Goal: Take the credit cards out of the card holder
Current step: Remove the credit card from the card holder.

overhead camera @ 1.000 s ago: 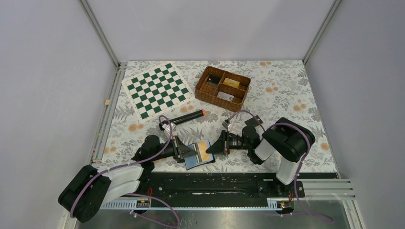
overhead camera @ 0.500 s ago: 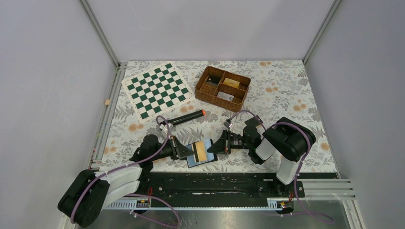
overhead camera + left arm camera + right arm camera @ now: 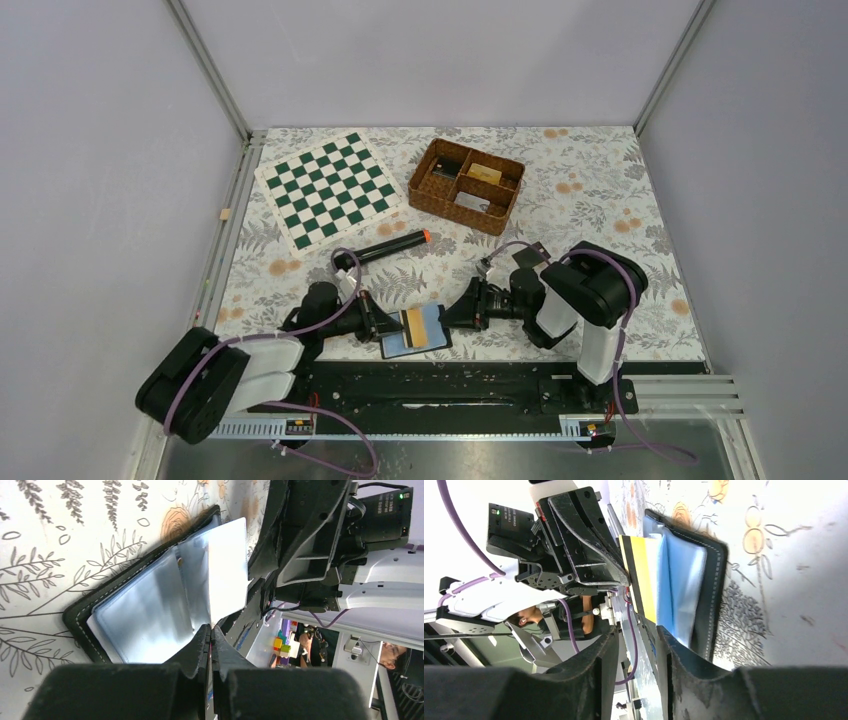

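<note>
Overhead, from behind, I see the whole counter [image 3: 600, 210]; my opposed wrist cameras closely share the card holder [image 3: 432, 330] between left end effector [image 3: 384, 323] and right end effector [image 3: 448, 318].

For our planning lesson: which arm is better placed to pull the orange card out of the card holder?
Left, probably: the left claw is shut on the orange card; the right claw stands open, holding nothing.

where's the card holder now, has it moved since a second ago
Yes. The card holder has slid slightly toward the bottom of the top view, widening its gap from the black cylinder, which lies where it was.
</note>
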Controlling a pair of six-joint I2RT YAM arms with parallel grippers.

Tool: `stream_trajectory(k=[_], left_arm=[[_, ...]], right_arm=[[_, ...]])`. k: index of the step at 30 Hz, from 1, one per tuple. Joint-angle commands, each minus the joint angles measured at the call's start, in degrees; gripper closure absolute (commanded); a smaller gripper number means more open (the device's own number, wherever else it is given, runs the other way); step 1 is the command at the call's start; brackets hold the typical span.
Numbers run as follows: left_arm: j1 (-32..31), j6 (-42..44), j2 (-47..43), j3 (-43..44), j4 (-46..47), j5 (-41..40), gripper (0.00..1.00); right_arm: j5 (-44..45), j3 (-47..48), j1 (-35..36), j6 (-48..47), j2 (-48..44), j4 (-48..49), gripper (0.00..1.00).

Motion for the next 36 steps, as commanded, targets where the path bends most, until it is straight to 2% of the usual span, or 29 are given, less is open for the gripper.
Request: stream_trajectory(k=[1, 6, 12, 16, 28, 36], left_arm=[[0.36, -1.41, 4.59, -0.43, 9.83, 0.88, 1.0], [0.39, -0.95, 4.89, -0.26, 7.97, 0.36, 1.0], [0.36, 3.64, -2.81, 2.04, -6.33, -3.56, 1.0], [0.32, 5.43, -5.54, 3.21, -11.74, -5.18, 1.0], [0.46, 5.05, -4.34, 3.82, -11.75, -4.96, 1.0], [0.51, 5.13, -3.73, 4.52, -11.58, -4.82, 1.0]], right_arm=[[2.61, -1.13, -1.38, -0.69, 0.61, 1.53, 0.57], [3.6, -1.94, -2.0, -0.71, 1.5, 1.51, 0.56], [7.42, -4.35, -2.41, -0.84, -1.35, 0.95, 0.56], [8.38, -4.44, -2.33, 0.06, -3.54, 0.38, 0.61], [10.83, -2.05, 1.57, -0.88, -7.21, -4.89, 0.65], [13.55, 3.76, 6.04, -5.86, -11.53, -18.93, 0.65]])
